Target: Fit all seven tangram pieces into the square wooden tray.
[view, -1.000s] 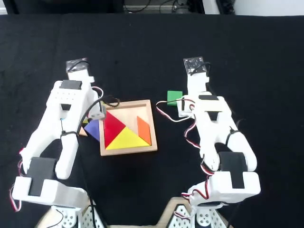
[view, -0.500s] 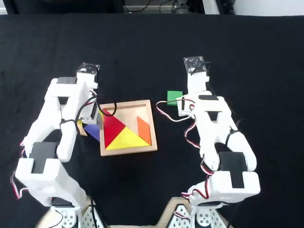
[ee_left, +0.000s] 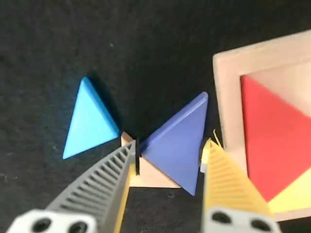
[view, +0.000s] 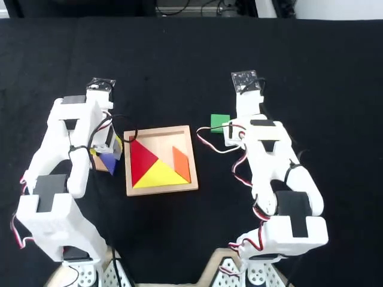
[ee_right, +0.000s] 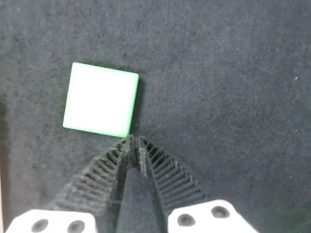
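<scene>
The square wooden tray (view: pixel 160 190) holds a red triangle (view: pixel 142 160), a yellow triangle (view: pixel 160 176) and an orange piece (view: pixel 181 162). Just left of the tray lies a dark blue triangle (ee_left: pixel 177 145) on top of a wood-coloured piece (ee_left: pixel 151 177), with a light blue triangle (ee_left: pixel 89 120) beside them. My left gripper (ee_left: pixel 171 144) is open low over the dark blue triangle (view: pixel 109 161), one finger on each side. A green square (ee_right: pixel 101 99) lies right of the tray (ee_left: pixel 228 107). My right gripper (ee_right: pixel 132 141) is shut, its tip at the green square's (view: pixel 219 122) edge.
Black cloth covers the whole table (view: pixel 197 60). The left arm (view: pixel 72 131) stands over the spot beside the tray's left rim, and the right arm (view: pixel 269 155) stands to the tray's right. Open cloth stretches behind the tray and at both far sides.
The left arm has swung left, off the tray's left rim, and now sits over the dark blue triangle. The right arm and the green square have not moved.
</scene>
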